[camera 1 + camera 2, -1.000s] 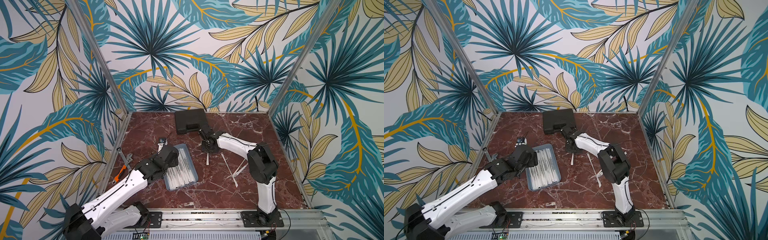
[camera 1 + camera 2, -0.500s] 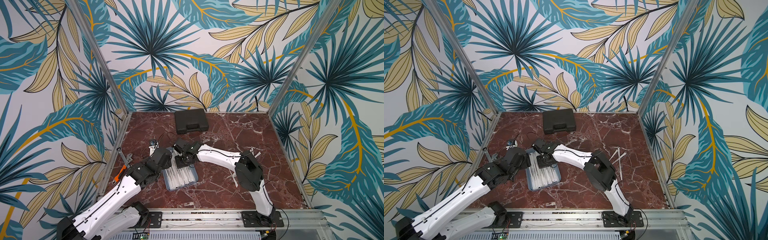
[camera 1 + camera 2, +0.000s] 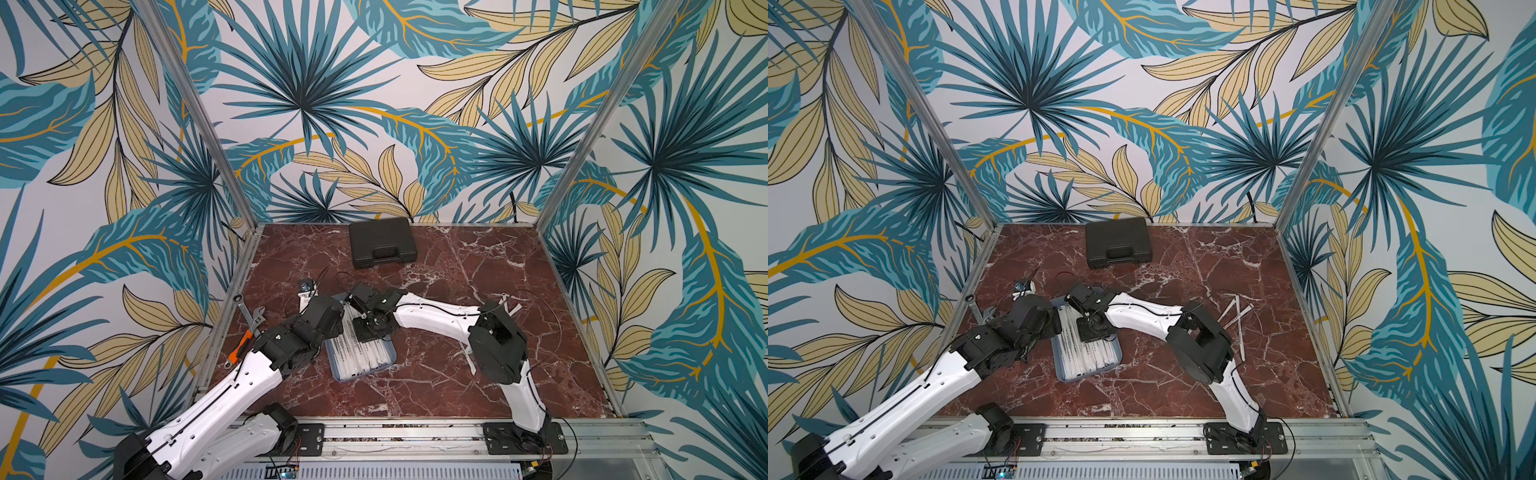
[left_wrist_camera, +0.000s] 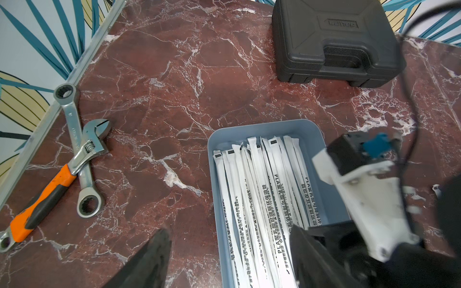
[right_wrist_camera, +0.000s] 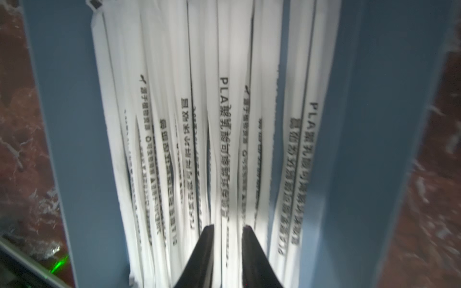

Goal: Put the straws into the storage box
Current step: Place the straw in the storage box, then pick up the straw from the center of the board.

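The blue-grey storage box lies left of the table's middle, with several white printed straws lying lengthwise in it. My right gripper points down over the box's far half. Its fingers stand slightly apart, and one straw of the pile runs between them. My left gripper is open and straddles the box's left wall, one finger over the table, the other over the straws. A few loose straws lie on the table at the right.
A black hard case sits at the back. A ratchet wrench and an orange-handled adjustable wrench lie along the left rail.
My right arm swung left from in front of the black case to above the box, and its jaws have parted. My left arm shifted slightly along the box's left side.
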